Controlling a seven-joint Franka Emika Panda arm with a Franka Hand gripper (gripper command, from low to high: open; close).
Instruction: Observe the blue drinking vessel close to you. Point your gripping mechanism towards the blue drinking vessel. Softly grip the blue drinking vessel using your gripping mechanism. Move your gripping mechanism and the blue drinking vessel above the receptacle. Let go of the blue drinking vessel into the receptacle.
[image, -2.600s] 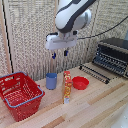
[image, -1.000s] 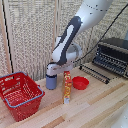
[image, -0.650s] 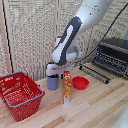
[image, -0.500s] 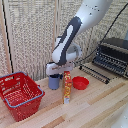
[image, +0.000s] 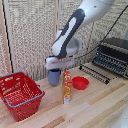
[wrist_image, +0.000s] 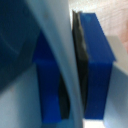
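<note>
The blue cup (image: 54, 77) is at the back of the wooden table, just to the exterior view's right of the red basket (image: 25, 104). My gripper (image: 55, 68) points down over the cup's rim and is shut on its wall. In the wrist view the cup's wall (wrist_image: 56, 60) runs between my two blue finger pads (wrist_image: 97, 65), and my gripper (wrist_image: 70, 70) pinches it. The cup's base looks slightly above the table. The basket stands empty at the exterior view's left.
A tall orange snack tube (image: 66, 87) stands right beside the cup. A red shallow bowl (image: 80, 82) lies behind the tube. A black toaster oven (image: 112, 54) and a wire rack (image: 96, 73) are at the exterior view's right. A slatted wall is behind.
The arm came down from above onto the cup and closed on its wall. Over the last second the cup has risen slightly with the gripper; the basket, tube and bowl have not moved.
</note>
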